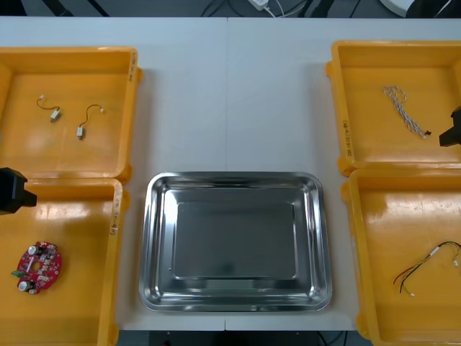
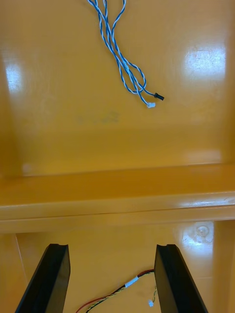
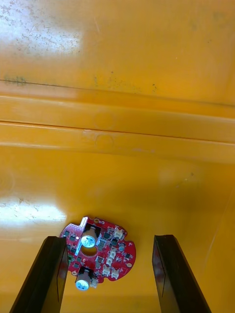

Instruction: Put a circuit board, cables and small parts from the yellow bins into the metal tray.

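A round red circuit board (image 1: 39, 267) lies in the near left yellow bin (image 1: 79, 216). My left gripper (image 1: 13, 191) hovers over that bin's far wall; in its wrist view it (image 3: 108, 239) is open, with the board (image 3: 100, 258) lying below, between the fingers and untouched. My right gripper (image 1: 451, 130) hangs at the far right bin's (image 1: 344, 94) right edge. It (image 2: 111, 249) is open over the wall between the two right bins. Beyond it lies the twisted blue and white cable (image 2: 122, 58). A red and yellow cable (image 2: 120, 288) lies under its fingers.
The metal tray (image 1: 157, 245) sits bare and shiny at the table's middle front. Two small metal parts (image 1: 52, 110) with thin dark leads lie in the far left bin (image 1: 108, 65). The twisted cable (image 1: 405, 112) and the red and yellow cable (image 1: 428, 268) each lie alone in a right bin.
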### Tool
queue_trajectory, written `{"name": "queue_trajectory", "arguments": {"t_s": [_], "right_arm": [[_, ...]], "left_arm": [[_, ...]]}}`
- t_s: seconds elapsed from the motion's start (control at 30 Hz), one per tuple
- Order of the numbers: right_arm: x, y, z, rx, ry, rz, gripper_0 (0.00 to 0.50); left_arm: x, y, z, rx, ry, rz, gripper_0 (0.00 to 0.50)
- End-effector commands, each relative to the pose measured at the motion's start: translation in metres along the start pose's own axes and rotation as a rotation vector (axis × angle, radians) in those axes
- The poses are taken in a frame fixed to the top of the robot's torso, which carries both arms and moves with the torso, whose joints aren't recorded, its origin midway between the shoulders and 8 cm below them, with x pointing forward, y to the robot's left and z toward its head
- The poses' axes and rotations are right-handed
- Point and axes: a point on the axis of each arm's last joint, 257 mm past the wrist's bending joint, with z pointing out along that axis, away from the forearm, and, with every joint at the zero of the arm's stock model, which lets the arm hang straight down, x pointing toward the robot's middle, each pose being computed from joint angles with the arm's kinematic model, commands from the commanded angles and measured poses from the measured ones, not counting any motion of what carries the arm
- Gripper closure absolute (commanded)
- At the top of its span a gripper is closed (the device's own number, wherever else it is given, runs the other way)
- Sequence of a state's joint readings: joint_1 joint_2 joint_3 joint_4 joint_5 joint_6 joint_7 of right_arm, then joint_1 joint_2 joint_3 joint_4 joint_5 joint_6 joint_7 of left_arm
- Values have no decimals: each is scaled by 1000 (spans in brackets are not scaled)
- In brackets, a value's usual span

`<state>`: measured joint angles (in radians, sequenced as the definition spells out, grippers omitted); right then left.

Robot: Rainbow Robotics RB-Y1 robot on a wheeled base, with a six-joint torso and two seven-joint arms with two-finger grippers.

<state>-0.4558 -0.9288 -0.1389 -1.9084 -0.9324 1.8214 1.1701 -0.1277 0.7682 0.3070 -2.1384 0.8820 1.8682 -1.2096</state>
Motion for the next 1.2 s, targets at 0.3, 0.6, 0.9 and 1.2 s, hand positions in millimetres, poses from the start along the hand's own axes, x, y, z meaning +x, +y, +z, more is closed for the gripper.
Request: {"name": "queue_trajectory", "arguments": {"t_s": [0.3, 0.6, 0.9, 1.2], "right_arm": [[-12, -18, -20, 49, -50, -38, 0], [-12, -18, -20, 49, -50, -38, 0], [-12, -18, -20, 49, -50, -38, 0], [-12, -18, -20, 49, -50, -38, 0]], "left_arm": [[-3, 14, -16, -46, -23, 16, 0], [-3, 14, -16, -46, -23, 16, 0], [-3, 14, -16, -46, -23, 16, 0], [-3, 14, -16, -46, -23, 16, 0]]}}
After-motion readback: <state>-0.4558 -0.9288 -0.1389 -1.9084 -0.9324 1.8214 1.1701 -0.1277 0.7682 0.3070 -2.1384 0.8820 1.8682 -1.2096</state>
